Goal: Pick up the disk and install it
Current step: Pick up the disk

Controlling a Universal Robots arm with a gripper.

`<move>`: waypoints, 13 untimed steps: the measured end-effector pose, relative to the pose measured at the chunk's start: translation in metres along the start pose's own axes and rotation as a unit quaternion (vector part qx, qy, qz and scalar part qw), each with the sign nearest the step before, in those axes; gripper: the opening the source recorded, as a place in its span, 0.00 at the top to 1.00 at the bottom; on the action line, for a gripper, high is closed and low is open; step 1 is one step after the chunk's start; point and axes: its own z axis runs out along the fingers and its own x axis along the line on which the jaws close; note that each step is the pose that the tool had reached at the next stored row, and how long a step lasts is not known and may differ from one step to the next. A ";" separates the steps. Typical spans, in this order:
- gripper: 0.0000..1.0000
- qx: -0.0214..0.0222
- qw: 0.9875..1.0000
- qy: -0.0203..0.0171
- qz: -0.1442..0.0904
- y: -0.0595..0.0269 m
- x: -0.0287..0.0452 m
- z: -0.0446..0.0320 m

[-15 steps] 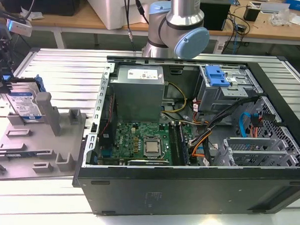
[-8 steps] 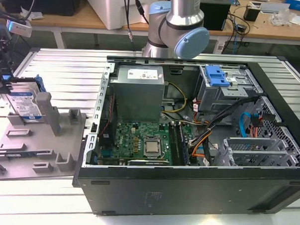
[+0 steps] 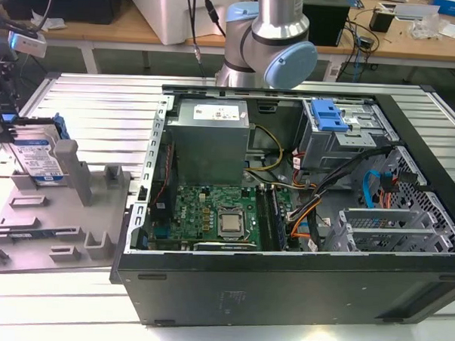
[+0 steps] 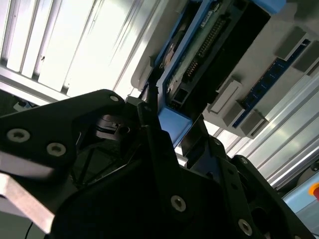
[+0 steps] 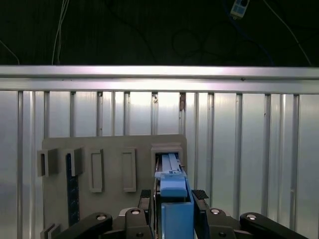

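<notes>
The disk (image 3: 39,155), a silver drive with a white-and-blue label in a blue carrier, stands upright on its edge in a slot of the grey holder (image 3: 66,224) at the exterior view's left. My gripper (image 3: 5,115) is at the disk's upper edge. In the first wrist view my gripper (image 5: 173,196) has a dark finger (image 5: 145,195) on each side of the disk's blue edge (image 5: 172,172), pressed close to it. The second wrist view shows my gripper (image 4: 172,119) shut on the carrier's end, with the disk's connector side (image 4: 204,45) beyond it.
The open computer case (image 3: 283,282) lies at the exterior view's right, motherboard (image 3: 210,215) exposed. Its metal drive cage (image 3: 342,138) carries a blue latch piece (image 3: 328,114), and cables run across beside it. The arm's base (image 3: 263,44) stands behind the case. The slatted metal table (image 3: 102,97) lies underneath.
</notes>
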 end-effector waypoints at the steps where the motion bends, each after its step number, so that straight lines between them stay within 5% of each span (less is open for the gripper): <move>1: 0.56 0.000 1.000 0.000 0.000 0.0001 0.0000 0.0000; 13: 0.56 -0.001 1.000 0.000 0.012 -0.0027 0.0016 0.0010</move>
